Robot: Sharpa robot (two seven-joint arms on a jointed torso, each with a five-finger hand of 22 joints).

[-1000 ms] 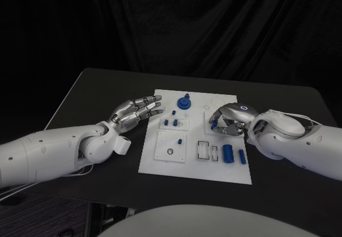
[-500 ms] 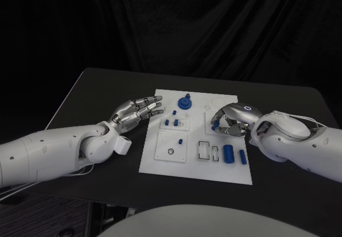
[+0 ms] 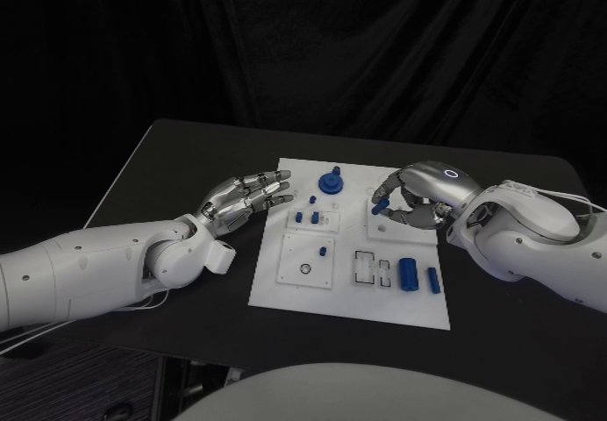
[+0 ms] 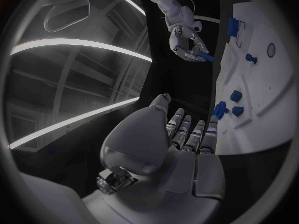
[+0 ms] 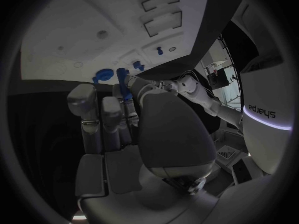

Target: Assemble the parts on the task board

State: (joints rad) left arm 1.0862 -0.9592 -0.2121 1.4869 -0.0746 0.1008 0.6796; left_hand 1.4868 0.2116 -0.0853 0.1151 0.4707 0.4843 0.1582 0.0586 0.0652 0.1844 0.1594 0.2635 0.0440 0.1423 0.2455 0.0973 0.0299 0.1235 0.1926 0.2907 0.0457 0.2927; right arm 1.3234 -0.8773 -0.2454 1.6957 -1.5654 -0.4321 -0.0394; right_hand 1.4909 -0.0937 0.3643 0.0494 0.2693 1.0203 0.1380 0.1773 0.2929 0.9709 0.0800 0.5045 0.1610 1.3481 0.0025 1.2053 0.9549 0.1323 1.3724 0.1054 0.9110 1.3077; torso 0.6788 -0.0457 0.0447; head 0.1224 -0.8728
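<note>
Blue plastic peg pinched in silver right hand fingers, raised over white task board, right far part. Silver left hand spread, empty, beside board's left edge. Several blue pieces seated; cylinders near right apparently left.

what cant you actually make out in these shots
- Head view: the right hand hides the gripped end of the small blue part it pinches, so that end's shape is unclear.
- Head view: the right hand covers the task board beneath it, so any slot there is hidden.
- Right wrist view: the palm blocks the fingertips' contact with the part.
- Head view: the pegs near the left hand are too small to identify.
</note>
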